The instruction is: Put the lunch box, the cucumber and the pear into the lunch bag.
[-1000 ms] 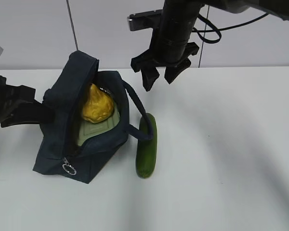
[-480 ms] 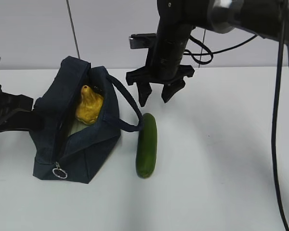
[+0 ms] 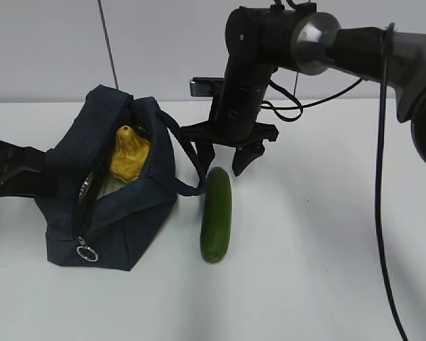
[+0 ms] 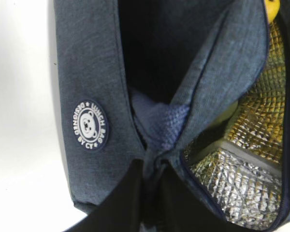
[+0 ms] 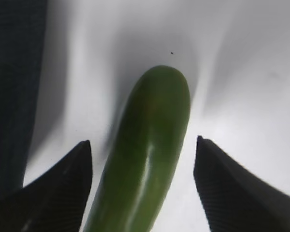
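Note:
The dark navy lunch bag [image 3: 121, 213] lies open on the white table at the left, silver lining showing [image 4: 241, 179]. The yellow pear [image 3: 128, 156] sits inside it, above a pale sliver of the lunch box [image 3: 108, 187]. My left gripper [image 4: 152, 166] is shut on the bag's fabric at its left end [image 3: 39, 177]. The dark green cucumber [image 3: 216, 213] lies on the table right of the bag. My right gripper [image 3: 222, 158] is open and hangs just over the cucumber's far end [image 5: 150, 154], one finger on each side [image 5: 143, 143], not touching it.
The bag's looped handle [image 3: 188, 160] arcs toward the cucumber, close to my right gripper's left finger. White table [image 3: 326, 249] stretches right of and in front of the cucumber. A grey wall stands behind.
My right gripper has come down and forward from above the table's back to straddle the cucumber's far end. The bag has sagged and slid slightly left, held by my left gripper.

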`<action>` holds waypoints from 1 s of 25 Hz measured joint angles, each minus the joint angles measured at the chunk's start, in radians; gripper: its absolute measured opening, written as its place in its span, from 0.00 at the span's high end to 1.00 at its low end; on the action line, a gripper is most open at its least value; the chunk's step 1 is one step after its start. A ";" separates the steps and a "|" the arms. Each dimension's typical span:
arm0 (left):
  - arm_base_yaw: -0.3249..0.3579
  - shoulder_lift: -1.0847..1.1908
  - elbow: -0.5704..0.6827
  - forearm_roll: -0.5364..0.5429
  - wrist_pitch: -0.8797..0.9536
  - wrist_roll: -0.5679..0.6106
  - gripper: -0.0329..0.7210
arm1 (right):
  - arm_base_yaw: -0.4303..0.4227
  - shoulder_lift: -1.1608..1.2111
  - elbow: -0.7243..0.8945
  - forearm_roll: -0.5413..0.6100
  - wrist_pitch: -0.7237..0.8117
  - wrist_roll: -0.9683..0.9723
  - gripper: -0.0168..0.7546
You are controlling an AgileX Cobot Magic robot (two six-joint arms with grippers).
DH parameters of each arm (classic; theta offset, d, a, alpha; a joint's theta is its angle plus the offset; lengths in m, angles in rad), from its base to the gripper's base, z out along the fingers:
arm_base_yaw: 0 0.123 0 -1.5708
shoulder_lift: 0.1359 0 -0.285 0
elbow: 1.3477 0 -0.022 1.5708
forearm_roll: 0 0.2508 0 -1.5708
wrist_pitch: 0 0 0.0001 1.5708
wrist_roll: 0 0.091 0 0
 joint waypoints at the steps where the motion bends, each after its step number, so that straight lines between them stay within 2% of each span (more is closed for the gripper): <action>1: 0.000 0.000 0.000 0.003 0.000 -0.003 0.96 | 0.000 0.002 0.000 0.000 0.000 0.003 0.31; 20: 0.000 0.000 0.000 0.005 0.003 -0.008 0.96 | 0.000 0.083 0.000 0.014 -0.010 0.051 0.31; 22: 0.000 0.000 0.000 0.005 0.003 -0.008 0.96 | 0.000 0.083 0.000 0.014 -0.010 0.051 0.35; 25: 0.000 0.000 0.000 -0.001 0.004 -0.008 0.96 | 0.000 0.083 0.000 0.014 -0.010 0.047 0.47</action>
